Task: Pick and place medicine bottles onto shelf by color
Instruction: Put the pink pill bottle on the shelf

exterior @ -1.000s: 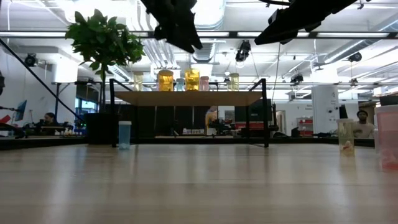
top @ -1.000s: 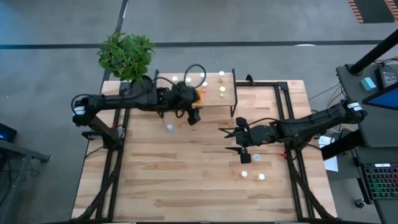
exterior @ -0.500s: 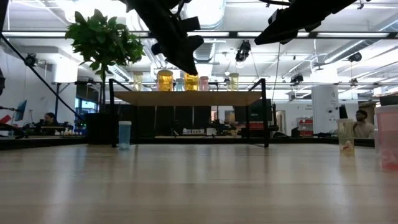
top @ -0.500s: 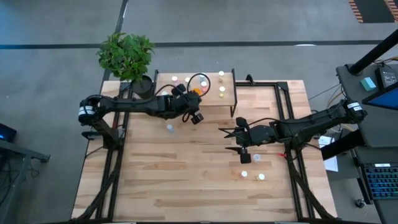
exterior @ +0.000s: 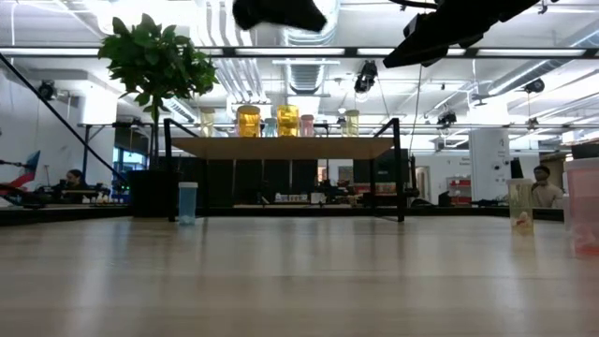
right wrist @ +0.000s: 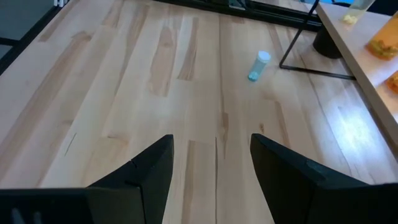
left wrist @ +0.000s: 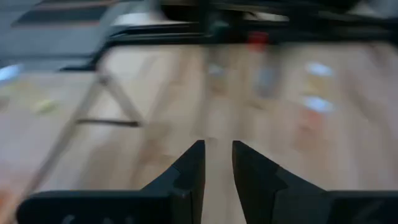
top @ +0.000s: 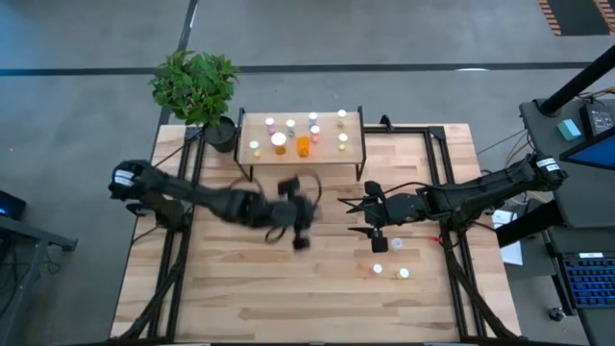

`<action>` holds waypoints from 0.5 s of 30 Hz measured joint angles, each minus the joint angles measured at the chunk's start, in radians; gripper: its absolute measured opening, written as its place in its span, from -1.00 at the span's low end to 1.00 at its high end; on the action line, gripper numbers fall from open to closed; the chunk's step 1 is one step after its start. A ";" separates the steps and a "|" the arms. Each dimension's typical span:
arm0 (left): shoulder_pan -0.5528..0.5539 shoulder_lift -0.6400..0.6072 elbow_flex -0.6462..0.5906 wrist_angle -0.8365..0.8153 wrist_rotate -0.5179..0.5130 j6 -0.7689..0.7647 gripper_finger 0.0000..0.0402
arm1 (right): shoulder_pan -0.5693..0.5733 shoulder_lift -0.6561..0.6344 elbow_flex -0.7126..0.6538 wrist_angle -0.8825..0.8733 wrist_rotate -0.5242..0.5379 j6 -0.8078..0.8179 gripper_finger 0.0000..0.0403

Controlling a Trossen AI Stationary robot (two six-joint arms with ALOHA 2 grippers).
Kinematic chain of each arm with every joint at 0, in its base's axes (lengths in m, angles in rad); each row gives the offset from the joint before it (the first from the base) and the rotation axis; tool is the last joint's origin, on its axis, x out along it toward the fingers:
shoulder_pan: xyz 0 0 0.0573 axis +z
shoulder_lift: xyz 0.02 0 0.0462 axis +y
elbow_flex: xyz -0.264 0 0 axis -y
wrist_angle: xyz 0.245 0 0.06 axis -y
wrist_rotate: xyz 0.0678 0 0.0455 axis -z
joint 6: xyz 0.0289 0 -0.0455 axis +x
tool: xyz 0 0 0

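Two dark arms, matte black throughout.
Left arm (top: pixel 207 202) and right arm (top: pixel 461 200) carry pale collars near their bases (frame's left and right edges); thin black cables loop beside each; fingers (right wrist: pixel 152 171) are flat, wedge-shaped.

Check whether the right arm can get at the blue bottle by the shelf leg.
Probably yes. Bare table lies between the open right gripper and the blue bottle, clear of the shelf leg. The left arm over the table's middle may crowd the path.
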 joint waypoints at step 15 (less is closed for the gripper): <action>-0.211 0.019 -0.007 0.102 -0.038 0.019 -0.69 | 0.000 0.002 0.000 -0.006 0.000 -0.010 0.01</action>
